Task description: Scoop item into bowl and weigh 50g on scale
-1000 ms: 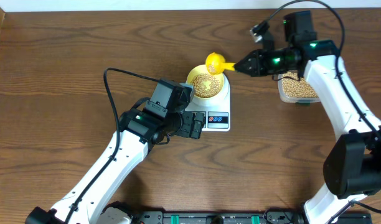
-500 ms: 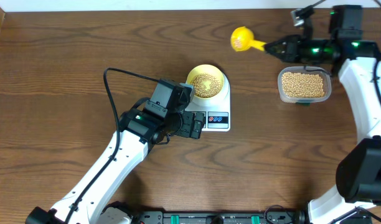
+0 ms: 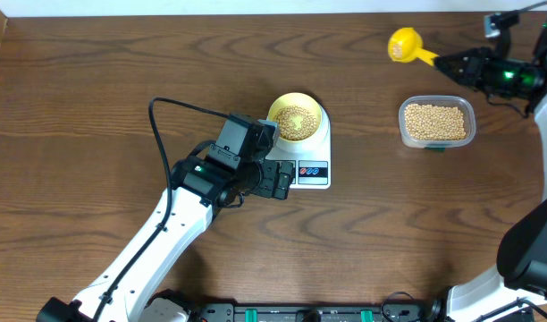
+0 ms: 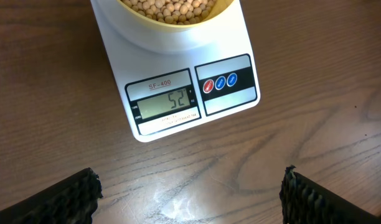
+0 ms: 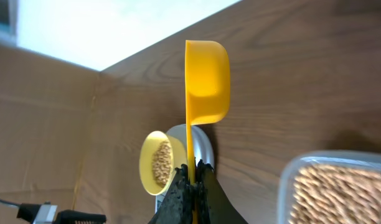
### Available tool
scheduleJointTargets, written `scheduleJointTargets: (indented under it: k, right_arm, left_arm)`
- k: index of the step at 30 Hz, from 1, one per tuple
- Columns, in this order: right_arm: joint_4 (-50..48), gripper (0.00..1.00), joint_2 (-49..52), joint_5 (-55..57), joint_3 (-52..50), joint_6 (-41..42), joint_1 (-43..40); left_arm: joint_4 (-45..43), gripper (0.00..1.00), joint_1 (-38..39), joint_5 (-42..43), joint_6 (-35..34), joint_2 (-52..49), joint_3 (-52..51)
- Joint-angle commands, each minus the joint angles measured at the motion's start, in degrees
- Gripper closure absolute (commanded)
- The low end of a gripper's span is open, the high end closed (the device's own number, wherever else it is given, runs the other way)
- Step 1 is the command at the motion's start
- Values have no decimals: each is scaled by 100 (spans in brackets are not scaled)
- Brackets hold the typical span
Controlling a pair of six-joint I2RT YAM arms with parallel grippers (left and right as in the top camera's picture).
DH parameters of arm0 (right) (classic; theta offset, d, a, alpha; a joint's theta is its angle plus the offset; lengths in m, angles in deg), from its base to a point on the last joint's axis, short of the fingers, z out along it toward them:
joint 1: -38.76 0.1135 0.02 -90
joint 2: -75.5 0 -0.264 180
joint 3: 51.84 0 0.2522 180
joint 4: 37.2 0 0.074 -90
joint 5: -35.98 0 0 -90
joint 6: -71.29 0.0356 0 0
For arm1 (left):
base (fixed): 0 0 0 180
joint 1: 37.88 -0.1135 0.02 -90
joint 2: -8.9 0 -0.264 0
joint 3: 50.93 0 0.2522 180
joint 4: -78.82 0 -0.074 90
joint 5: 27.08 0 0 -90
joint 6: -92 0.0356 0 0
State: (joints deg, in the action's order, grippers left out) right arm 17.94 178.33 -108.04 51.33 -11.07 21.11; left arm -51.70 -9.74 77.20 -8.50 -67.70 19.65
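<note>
The pale-yellow bowl (image 3: 297, 119) holds tan beans (image 3: 295, 119) and sits on the white scale (image 3: 311, 159). In the left wrist view the scale (image 4: 228, 37) has a display (image 4: 165, 103) that reads 52. My left gripper (image 4: 189, 196) is open and empty just in front of the scale. My right gripper (image 3: 445, 61) is shut on the handle of the bright yellow scoop (image 3: 402, 44), held in the air at the far right, above and left of the clear tub. The scoop's inside is hidden in the right wrist view.
A clear plastic tub (image 3: 437, 122) full of beans stands right of the scale, also in the right wrist view (image 5: 340, 190). The left arm's cable (image 3: 171, 112) loops over the table left of the bowl.
My right gripper has carried the scoop away from over the bowl, up and to the right. The left arm has not moved.
</note>
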Motion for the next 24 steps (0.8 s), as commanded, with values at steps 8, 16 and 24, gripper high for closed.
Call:
scheduleJointTargets:
  k: [8,16,24]
  right_arm:
    - [1272,99,-131,1106,-26,-866,-129]
    - [1344,99,-236,1926,-26,-857,-127]
    - [1342,99,-813,3620,-26,-859,-81]
  left_arm:
    - [0,6,-4,24,31,72,-46]
    - [-2,6,-4,24,31,72,-46]
    - [-2,6,-4,24,31,72,-46]
